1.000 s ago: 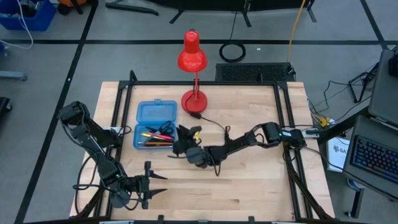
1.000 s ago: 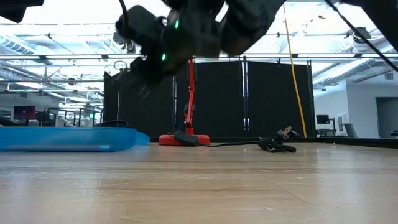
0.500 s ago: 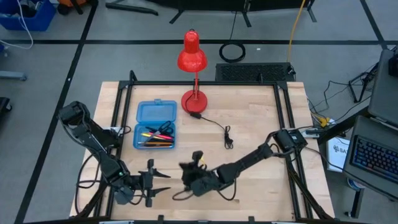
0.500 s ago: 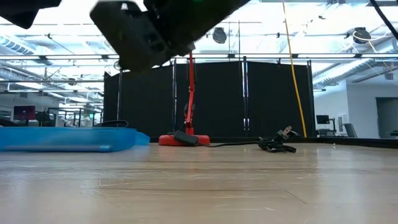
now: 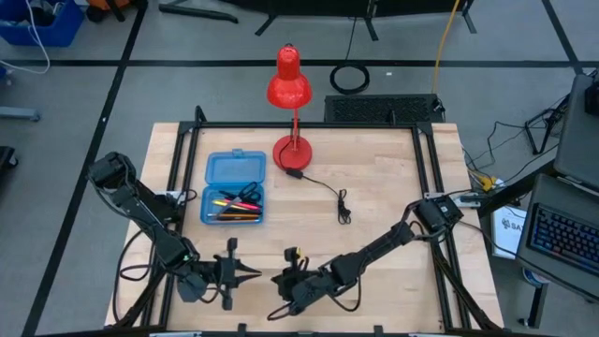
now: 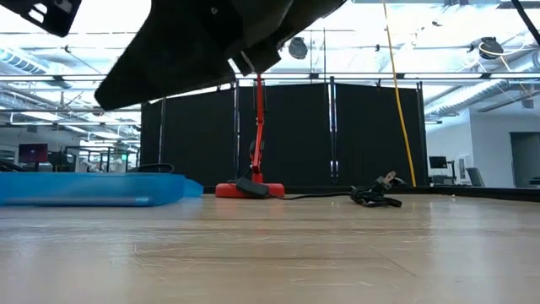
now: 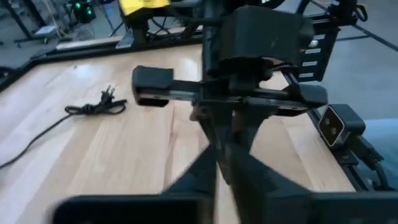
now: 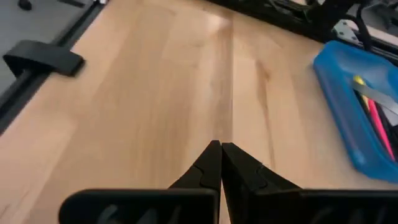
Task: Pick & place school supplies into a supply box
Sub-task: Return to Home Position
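The blue supply box (image 5: 207, 206) lies open on the left half of the worktop (image 5: 374, 178), toward its far side, with its lid (image 5: 235, 169) folded back flat beyond the tray. Inside the tray lies a loose bundle of pencils (image 5: 232, 213), orange, pink and yellow, mixed with some darker pieces that I cannot make out one by one. Seen from table height, the box is a long, low blue slab (image 6: 93, 187) at the left. Both arms are down by the near edge of the worktop, well apart from the box. The left claw (image 5: 251, 272) hangs near the near-left corner and points to the right, its two fingers nearly closed with nothing between them. The right claw (image 5: 277, 279) reaches in from the right on a long, low arm and points to the left. It is closed and likewise empty, its fingers (image 8: 211, 163) meeting over bare wood with the box (image 8: 348, 93) off to the far side. The two tips face each other just beside one another, and the left wrist camera looks straight at the front of the right claw (image 7: 227, 134). A red desk lamp (image 5: 289, 84) stands at the far edge, just right of the box. Its black cord (image 5: 343, 206) trails toward the middle of the worktop and ends in a small coil.
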Robot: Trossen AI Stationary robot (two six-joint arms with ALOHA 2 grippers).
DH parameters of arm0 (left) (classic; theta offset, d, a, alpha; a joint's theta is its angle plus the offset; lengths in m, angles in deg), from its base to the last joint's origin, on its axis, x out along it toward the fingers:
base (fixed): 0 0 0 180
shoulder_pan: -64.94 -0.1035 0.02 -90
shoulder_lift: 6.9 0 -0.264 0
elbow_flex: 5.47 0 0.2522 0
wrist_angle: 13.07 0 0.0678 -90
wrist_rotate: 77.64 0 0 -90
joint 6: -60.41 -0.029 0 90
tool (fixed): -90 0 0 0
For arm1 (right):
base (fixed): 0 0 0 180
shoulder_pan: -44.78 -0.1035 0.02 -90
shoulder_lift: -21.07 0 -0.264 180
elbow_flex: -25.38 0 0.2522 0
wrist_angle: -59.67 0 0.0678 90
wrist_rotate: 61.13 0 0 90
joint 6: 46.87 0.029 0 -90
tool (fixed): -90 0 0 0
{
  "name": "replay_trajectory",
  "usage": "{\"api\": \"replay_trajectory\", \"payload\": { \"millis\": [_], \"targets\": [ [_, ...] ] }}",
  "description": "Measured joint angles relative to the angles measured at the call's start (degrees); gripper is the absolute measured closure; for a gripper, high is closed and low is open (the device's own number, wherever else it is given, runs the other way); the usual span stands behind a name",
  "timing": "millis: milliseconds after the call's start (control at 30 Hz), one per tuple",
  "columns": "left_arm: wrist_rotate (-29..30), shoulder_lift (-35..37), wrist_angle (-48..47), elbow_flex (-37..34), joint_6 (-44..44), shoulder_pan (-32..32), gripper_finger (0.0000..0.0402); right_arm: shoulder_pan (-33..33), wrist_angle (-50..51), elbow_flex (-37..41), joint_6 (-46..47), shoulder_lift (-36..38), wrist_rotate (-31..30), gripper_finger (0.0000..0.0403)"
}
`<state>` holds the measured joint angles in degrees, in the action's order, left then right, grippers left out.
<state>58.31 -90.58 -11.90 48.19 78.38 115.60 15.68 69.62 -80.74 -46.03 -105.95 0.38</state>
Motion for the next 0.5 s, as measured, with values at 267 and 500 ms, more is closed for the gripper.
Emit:
{"api": "replay_trajectory", "payload": {
  "millis": [267,500],
  "targets": [
    [0.03,0.41,0.67,0.00,-4.19,0.67,0.0396,0.06,9.71,0.00,1.32,4.84,-1.73,0.0403],
    [0.94,7.94,-2.16,0.02,-7.01,3.58,0.0390,-1.09,8.93,8.00,2.91,15.71,-1.70,0.0403]
  ]
}}
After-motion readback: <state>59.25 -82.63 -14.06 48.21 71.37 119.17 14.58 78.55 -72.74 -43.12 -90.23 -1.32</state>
